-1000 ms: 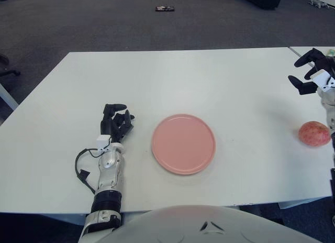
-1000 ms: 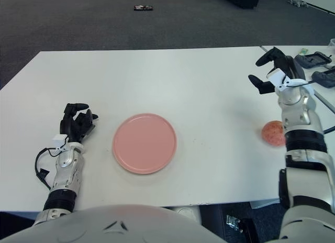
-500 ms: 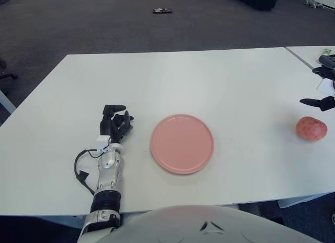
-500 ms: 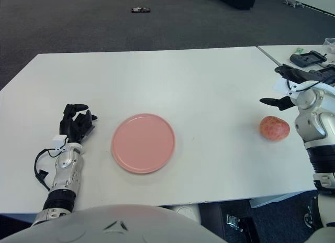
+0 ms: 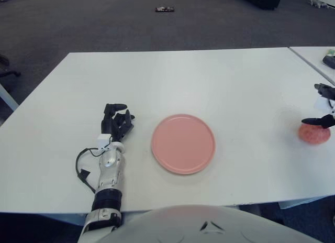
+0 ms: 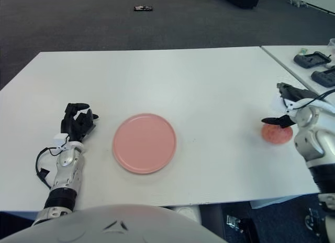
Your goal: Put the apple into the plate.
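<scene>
— Right eye view: your right hand [image 6: 285,109] is over the apple [image 6: 275,133] at the table's [image 6: 209,86] right side. What are its fingers doing?

— They're spread; one dark fingertip crosses the apple's top, another reaches away beyond it. You've no grip on it.

— And the plate [image 6: 144,143]?

— It's well to the left of the apple, near the middle of the table. Your left hand [image 6: 77,122] shows just left of the plate, fingers loosely curled, holding nothing.
</scene>
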Controlling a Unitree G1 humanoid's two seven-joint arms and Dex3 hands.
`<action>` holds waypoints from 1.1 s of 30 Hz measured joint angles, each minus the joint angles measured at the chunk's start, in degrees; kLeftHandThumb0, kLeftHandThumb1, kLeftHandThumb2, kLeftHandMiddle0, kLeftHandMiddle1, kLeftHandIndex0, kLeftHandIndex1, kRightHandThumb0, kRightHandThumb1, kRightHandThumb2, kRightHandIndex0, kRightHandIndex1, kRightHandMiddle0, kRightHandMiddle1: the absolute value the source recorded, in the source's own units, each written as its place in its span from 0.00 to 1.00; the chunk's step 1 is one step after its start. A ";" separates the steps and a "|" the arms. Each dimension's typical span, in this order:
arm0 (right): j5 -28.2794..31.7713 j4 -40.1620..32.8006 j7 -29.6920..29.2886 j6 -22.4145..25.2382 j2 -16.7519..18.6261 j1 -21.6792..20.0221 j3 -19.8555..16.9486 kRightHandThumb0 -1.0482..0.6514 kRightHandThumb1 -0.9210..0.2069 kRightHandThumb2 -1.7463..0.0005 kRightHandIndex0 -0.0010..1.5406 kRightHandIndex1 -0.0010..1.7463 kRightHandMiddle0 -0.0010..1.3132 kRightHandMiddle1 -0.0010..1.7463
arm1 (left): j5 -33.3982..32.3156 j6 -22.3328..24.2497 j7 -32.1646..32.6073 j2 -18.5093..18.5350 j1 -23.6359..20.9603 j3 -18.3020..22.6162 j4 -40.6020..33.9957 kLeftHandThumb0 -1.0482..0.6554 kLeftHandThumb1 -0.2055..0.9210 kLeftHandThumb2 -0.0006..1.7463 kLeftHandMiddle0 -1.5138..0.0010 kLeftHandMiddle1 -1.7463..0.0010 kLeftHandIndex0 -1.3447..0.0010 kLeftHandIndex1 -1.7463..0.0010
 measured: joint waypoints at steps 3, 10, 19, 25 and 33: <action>-0.06 -0.85 0.01 0.01 0.00 1.58 -0.36 0.11 0.36 0.68 0.00 0.00 0.00 0.00 | 0.00 0.36 0.01 0.01 0.00 0.00 0.04 0.39 0.81 0.48 0.62 0.14 0.76 0.00; -0.36 0.62 -0.68 -1.93 -0.01 2.66 -0.55 0.14 0.41 0.66 0.00 0.00 0.00 0.00 | -0.34 1.07 0.00 -0.11 -0.09 0.06 0.04 0.39 0.80 0.48 0.63 0.14 0.76 0.00; -0.21 6.52 -1.89 -6.66 0.43 2.47 0.51 0.14 0.42 0.65 0.00 0.00 0.00 0.00 | -0.58 0.28 -0.05 -0.09 -0.41 0.07 0.68 0.39 0.79 0.49 0.63 0.12 0.75 0.00; 0.24 11.84 -2.96 -9.74 2.11 2.15 1.53 0.12 0.41 0.65 0.00 0.00 0.00 0.00 | -0.58 -0.27 -0.04 -0.01 -0.67 0.07 1.06 0.39 0.80 0.49 0.64 0.12 0.75 0.00; 0.19 14.72 -2.97 -11.87 3.26 1.31 3.47 0.09 0.35 0.68 0.00 0.00 0.00 0.00 | -0.56 0.13 0.01 -0.05 -0.51 0.05 0.78 0.40 0.83 0.45 0.65 0.14 0.77 0.00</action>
